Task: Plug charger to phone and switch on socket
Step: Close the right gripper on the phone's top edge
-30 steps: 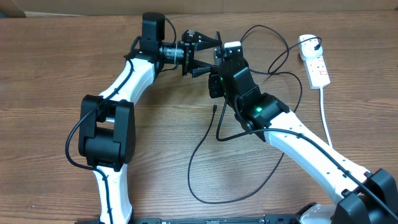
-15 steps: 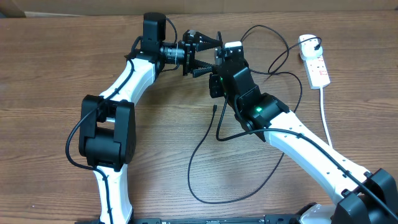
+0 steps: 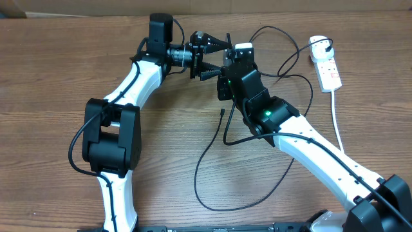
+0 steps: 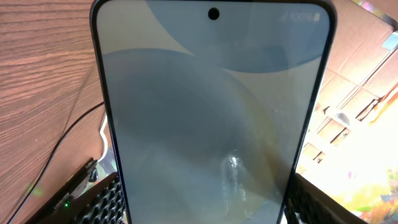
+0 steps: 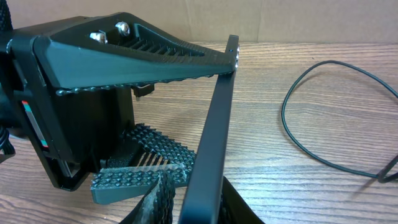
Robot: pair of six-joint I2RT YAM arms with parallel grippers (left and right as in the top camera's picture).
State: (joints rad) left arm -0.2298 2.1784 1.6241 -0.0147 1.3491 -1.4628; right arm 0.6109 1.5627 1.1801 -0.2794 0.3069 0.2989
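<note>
The phone point(image 4: 211, 112) fills the left wrist view, its screen lit pale blue-grey. My left gripper point(image 3: 217, 57) has a finger against each long side of it. In the right wrist view the phone point(image 5: 214, 124) shows edge-on, upright, with my right gripper point(image 5: 199, 202) closing on its lower end. Both grippers meet above the table's far middle. The charger cable point(image 3: 206, 148) loops on the table, its connector tip point(image 3: 221, 111) lying free below the grippers. Its plug point(image 3: 320, 46) sits in the white socket strip point(image 3: 329, 71) at far right.
The socket's thick white cord point(image 3: 337, 122) runs toward the front right. Cable loops point(image 5: 285, 109) lie on the wood right of the phone. A cardboard wall point(image 5: 298, 18) stands behind the table's far edge.
The left arm has shifted very slightly to the right. The phone and the right gripper have too.
</note>
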